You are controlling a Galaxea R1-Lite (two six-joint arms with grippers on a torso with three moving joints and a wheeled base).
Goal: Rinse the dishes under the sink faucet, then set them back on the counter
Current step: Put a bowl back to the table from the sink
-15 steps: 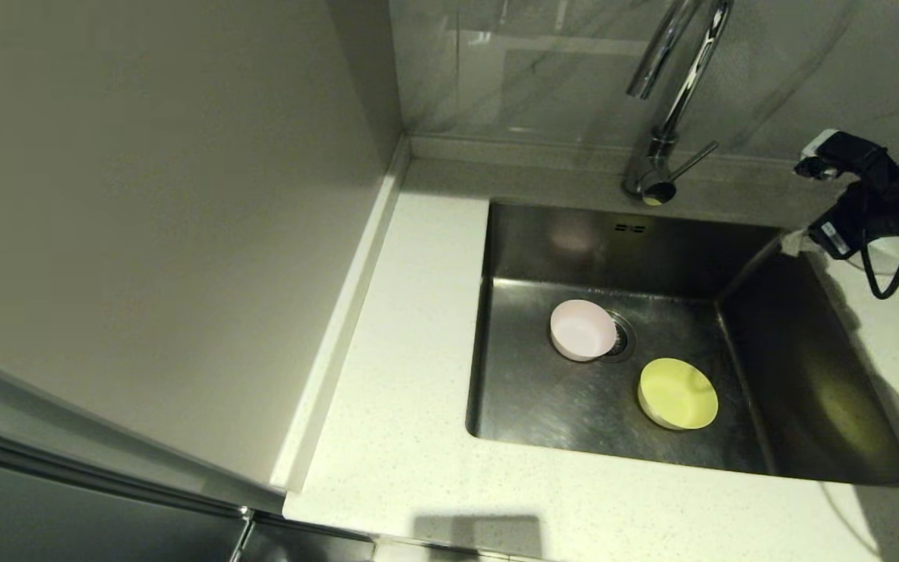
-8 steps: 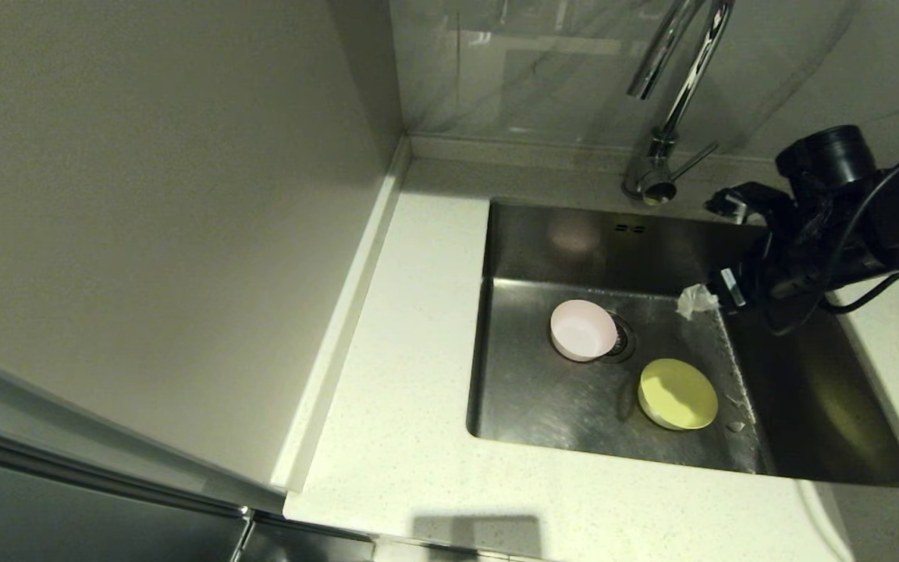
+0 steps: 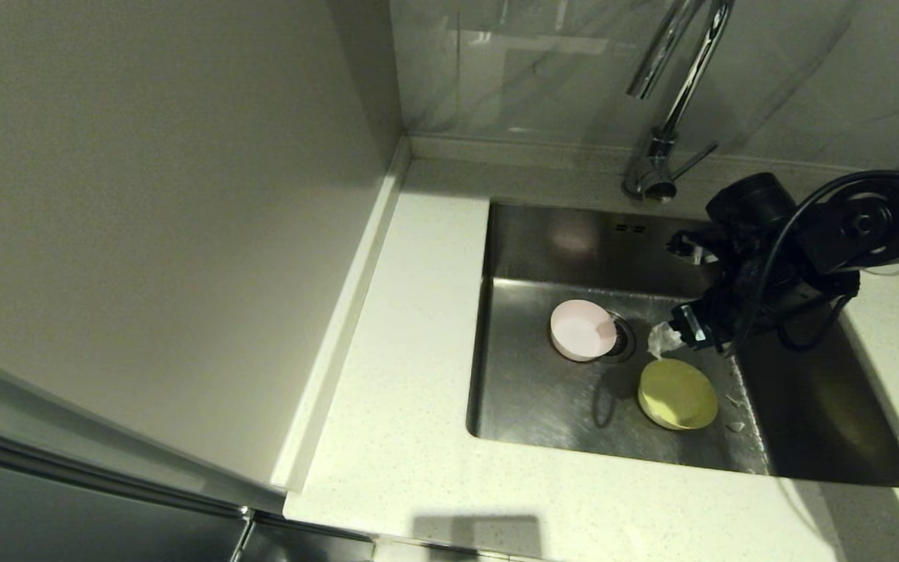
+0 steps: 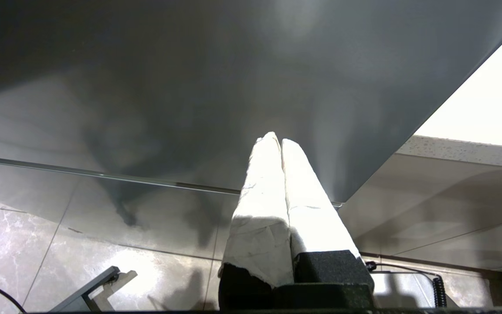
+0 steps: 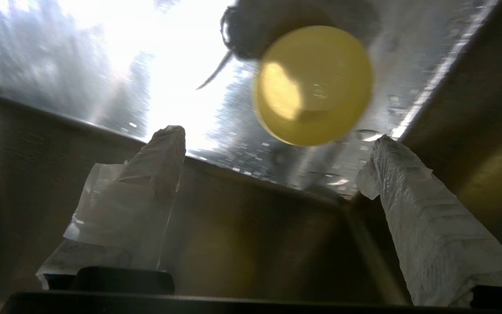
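No text, label, brand, number or sign can be read in any view. The bowls, sink, faucet and counter carry no legible marking.

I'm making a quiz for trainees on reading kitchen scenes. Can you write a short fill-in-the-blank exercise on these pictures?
1. The pink bowl sits inside the ____, next to the drain.
2. The right gripper hangs above the ____ bowl, holding nothing.
3. The right gripper's jaws are ____.
4. The left gripper's fingers are pressed ____.

Missing words: sink; yellow-green; open; together
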